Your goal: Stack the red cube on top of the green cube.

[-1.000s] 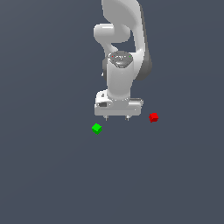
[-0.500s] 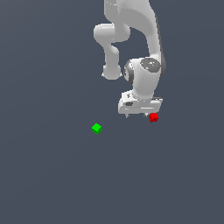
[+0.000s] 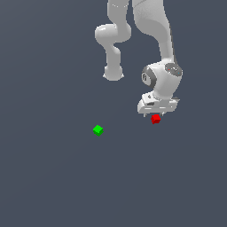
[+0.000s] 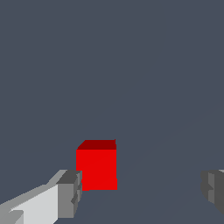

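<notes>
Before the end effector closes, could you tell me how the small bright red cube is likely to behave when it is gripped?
The small bright red cube has flat, square faces, so it probably won't roll. It looks rigid. Sitting nearer one finger, it may slide sideways first.

Exterior view: at least one fingertip shows below the gripper [image 3: 156,114] body. Wrist view: both fingers [image 4: 69,194] are cropped by the frame's edge.
</notes>
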